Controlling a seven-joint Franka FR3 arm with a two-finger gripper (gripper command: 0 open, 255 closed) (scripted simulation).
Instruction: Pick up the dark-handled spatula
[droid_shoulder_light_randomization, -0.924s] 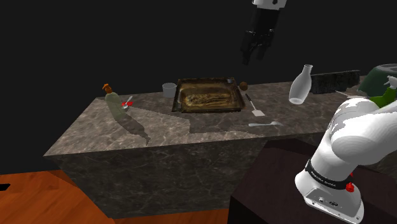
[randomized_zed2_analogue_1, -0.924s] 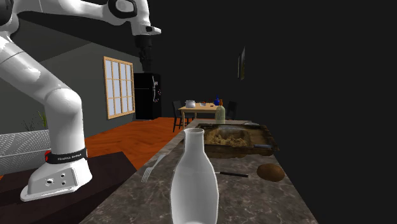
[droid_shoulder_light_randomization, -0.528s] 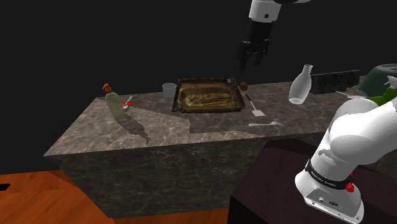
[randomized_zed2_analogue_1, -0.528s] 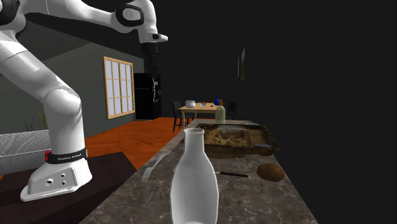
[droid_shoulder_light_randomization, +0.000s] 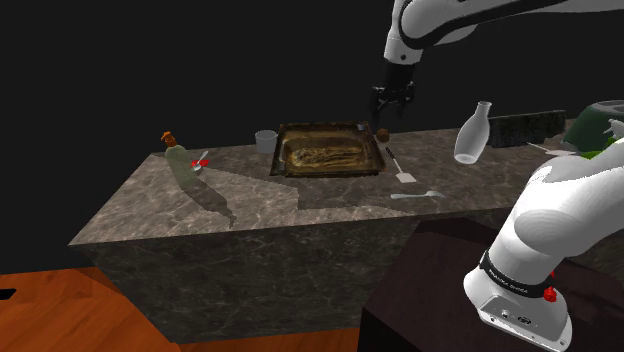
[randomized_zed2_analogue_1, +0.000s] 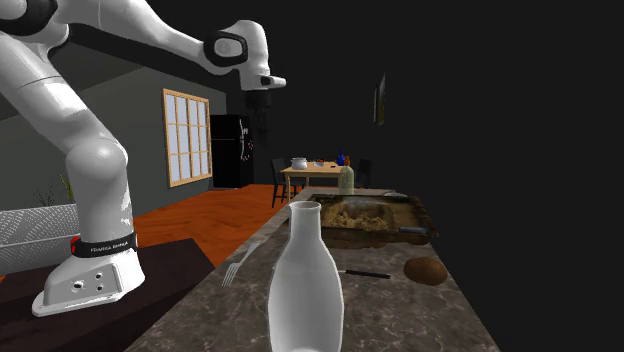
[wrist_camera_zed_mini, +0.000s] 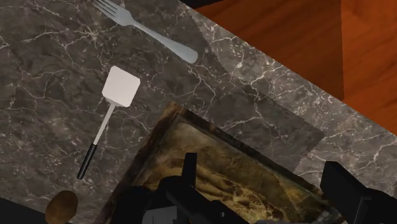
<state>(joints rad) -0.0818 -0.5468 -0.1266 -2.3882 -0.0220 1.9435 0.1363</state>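
Observation:
The spatula (droid_shoulder_light_randomization: 398, 165) lies flat on the marble counter (droid_shoulder_light_randomization: 250, 205), just off the baking tray's (droid_shoulder_light_randomization: 283, 150) side at the shoulder view's right. It has a white square blade (wrist_camera_zed_mini: 121, 86), a thin shaft and a short dark handle (wrist_camera_zed_mini: 86, 162); the handle (randomized_zed2_analogue_1: 365, 273) end lies by a small brown round object. My gripper (droid_shoulder_light_randomization: 388, 108) hangs in the air above the tray's far right corner, well above the spatula. In the wrist view the gripper (wrist_camera_zed_mini: 262, 167) is open over the tray (wrist_camera_zed_mini: 143, 159), holding nothing, with the spatula off to one side of it.
A small brown round object (droid_shoulder_light_randomization: 382, 133) sits by the spatula's handle end. A fork (droid_shoulder_light_randomization: 418, 195) lies near the counter's front edge. A white bottle (droid_shoulder_light_randomization: 474, 133), a corked glass bottle (droid_shoulder_light_randomization: 177, 160) and a small cup (droid_shoulder_light_randomization: 265, 141) also stand on the counter.
The arm has stretched forward and the gripper has come down, from high above the counter to a lower spot over the tray's far right corner. Nothing on the counter has moved.

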